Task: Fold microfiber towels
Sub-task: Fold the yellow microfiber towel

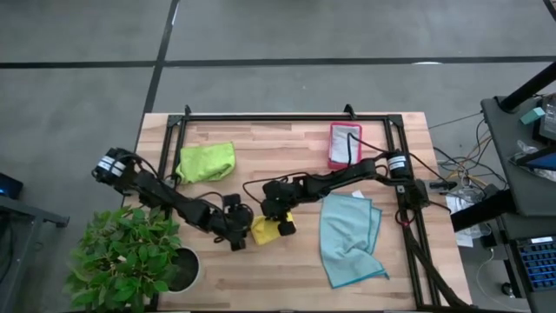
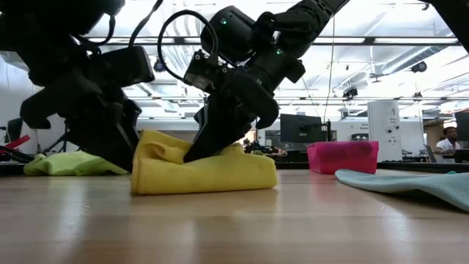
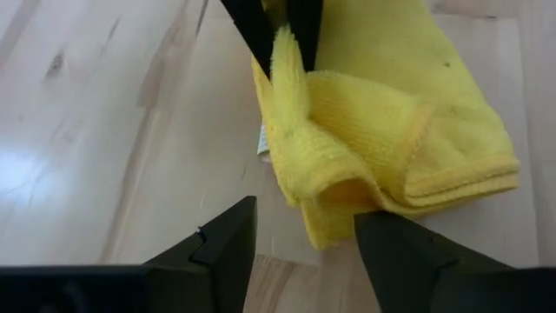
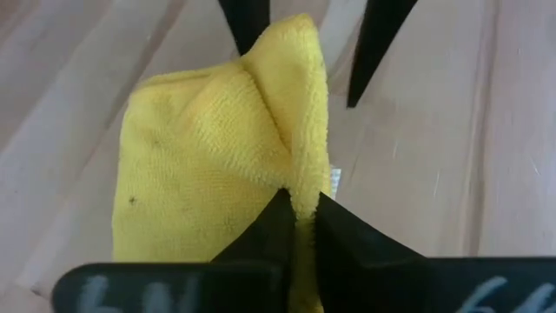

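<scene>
A yellow towel (image 1: 263, 231) lies folded in several layers on the wooden table, near its middle. My right gripper (image 4: 300, 228) is shut on a raised ridge of it. My left gripper (image 3: 304, 250) stands open at the towel's left end, and a folded corner (image 3: 334, 204) of the towel reaches just between its fingers; I cannot tell whether they touch it. A lime green towel (image 1: 207, 162) lies bunched at the far left. A light blue towel (image 1: 349, 236) lies loosely spread at the right. My right gripper pinches a ridge of the yellow towel (image 4: 297, 193) between its two fingers, partway along the towel. The fingers slant down from the table's far right. The ridge stands up above the rest of the towel (image 2: 212, 176), which lies folded on the table.
A pink-red tray (image 1: 344, 143) stands at the far right of the table. A potted plant (image 1: 130, 256) overhangs the near left corner. A black frame (image 1: 287, 116) runs along the far edge and the sides. Bare wood lies along the near edge.
</scene>
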`<state>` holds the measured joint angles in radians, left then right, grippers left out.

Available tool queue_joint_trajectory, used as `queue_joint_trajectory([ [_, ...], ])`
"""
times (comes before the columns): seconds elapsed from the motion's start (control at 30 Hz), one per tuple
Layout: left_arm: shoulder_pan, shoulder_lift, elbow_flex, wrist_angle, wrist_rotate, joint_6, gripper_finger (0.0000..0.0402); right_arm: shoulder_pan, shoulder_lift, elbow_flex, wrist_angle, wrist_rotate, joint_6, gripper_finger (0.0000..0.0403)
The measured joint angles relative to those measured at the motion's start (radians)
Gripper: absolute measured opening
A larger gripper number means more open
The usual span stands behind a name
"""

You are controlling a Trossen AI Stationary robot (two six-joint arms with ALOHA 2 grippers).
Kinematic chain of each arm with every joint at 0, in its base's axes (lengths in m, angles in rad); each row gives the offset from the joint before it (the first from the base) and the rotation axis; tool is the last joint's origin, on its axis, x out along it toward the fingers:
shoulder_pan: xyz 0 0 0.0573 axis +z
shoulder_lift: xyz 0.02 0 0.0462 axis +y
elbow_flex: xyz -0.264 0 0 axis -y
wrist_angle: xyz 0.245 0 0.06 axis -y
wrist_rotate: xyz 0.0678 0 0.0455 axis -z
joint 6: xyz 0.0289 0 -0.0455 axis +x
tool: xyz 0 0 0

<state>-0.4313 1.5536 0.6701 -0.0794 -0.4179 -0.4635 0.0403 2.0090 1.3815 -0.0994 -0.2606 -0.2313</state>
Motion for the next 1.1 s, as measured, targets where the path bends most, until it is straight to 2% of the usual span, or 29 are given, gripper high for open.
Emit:
queue_joint_trajectory([
  [0.3, -0.001, -0.047, -0.002, -0.049, 0.000, 0.002, 0.0220, -0.004, -0.005, 0.000, -0.002, 0.048, 0.030, 0.0111],
  [0.57, -0.003, -0.106, 0.000, -0.115, 0.020, -0.002, 0.0224, -0.013, -0.032, 0.001, -0.027, 0.054, 0.030, 0.0156],
  [0.83, -0.003, -0.171, 0.002, -0.123, 0.021, -0.002, 0.0224, -0.032, -0.061, 0.001, -0.036, 0.078, 0.030, 0.0157],
  [1.1, -0.005, -0.203, 0.005, -0.114, 0.021, -0.003, 0.0224, -0.032, -0.170, -0.002, -0.139, 0.141, 0.012, 0.0127],
])
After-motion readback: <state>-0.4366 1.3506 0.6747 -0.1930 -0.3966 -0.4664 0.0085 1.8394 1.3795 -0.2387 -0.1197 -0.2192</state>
